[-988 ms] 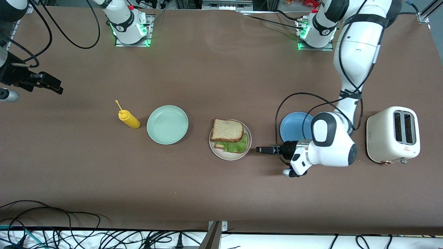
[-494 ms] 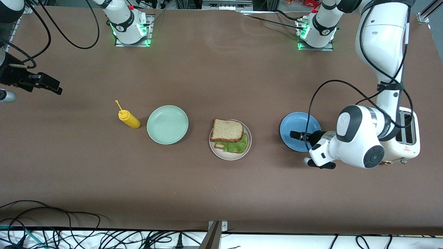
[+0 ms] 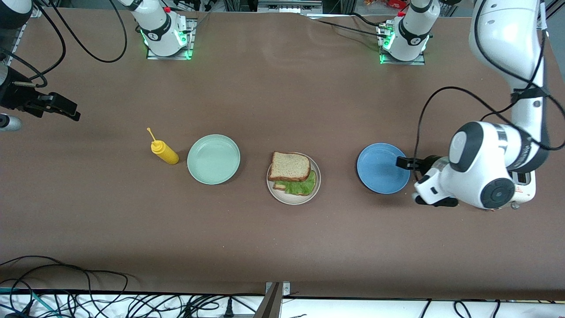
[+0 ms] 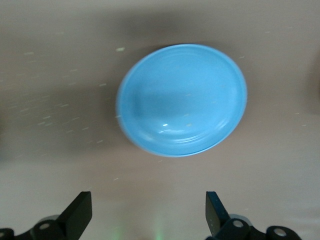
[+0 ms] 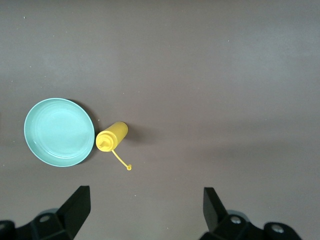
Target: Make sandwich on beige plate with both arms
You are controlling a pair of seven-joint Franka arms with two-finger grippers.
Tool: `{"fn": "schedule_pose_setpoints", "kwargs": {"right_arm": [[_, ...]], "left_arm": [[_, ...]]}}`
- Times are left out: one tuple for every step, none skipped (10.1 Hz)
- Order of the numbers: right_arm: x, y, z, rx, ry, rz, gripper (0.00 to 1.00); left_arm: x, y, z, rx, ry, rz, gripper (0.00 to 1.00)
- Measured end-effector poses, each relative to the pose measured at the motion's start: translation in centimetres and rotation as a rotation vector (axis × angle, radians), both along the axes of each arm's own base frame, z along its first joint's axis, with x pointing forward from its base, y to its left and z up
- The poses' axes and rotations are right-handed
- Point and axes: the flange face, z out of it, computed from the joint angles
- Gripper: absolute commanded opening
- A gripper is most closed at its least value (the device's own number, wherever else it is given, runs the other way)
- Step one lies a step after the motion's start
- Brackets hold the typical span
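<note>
The sandwich, two brown-crusted bread slices with green lettuce between them, lies on the beige plate in the middle of the table. My left gripper is open and empty in the air at the blue plate's edge toward the left arm's end. In the left wrist view its fingers stand wide apart with the blue plate ahead. My right gripper is open and empty, waiting high over the right arm's end of the table; its fingers show in the right wrist view.
A mint-green plate and a yellow squeeze bottle stand toward the right arm's end; both show in the right wrist view, plate and bottle. A beige toaster sits under the left arm. Cables hang along the table's near edge.
My left arm has drawn back from beside the beige plate toward its own end of the table, crossing over the blue plate. The right arm has not moved.
</note>
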Motion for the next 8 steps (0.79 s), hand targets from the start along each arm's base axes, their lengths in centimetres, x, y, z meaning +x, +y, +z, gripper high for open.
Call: {"fn": "schedule_pose_setpoints", "kwargs": {"right_arm": [[0.0,0.1,0.0,0.000,0.000,0.001,1.00],[0.0,0.3,0.0,0.000,0.000,0.005,1.00],[0.1,0.6,-0.1,0.000,0.000,0.011,1.00],[0.1,1.0,-0.1,0.000,0.000,0.017,1.00],[0.1,1.2,-0.1,0.000,0.001,0.021,1.00],[0.1,1.3,-0.1,0.000,0.001,0.022,1.00],[0.1,1.2,-0.2,0.000,0.002,0.021,1.00],[0.1,1.2,-0.2,0.000,0.002,0.021,1.00]], "left_arm": [[-0.2,1.3,1.9,0.037,-0.020,-0.003,1.00],[-0.6,2.1,3.9,0.047,-0.041,0.003,1.00],[-1.1,2.9,5.6,0.050,-0.057,0.013,1.00],[-1.8,3.9,7.2,0.048,-0.071,0.028,1.00],[-2.7,4.9,9.2,0.047,-0.092,0.043,1.00],[-3.5,5.6,11.3,0.060,-0.118,0.047,1.00],[-4.2,6.0,13.0,0.075,-0.144,0.045,1.00],[-4.8,6.1,14.8,0.080,-0.171,0.045,1.00]]}}
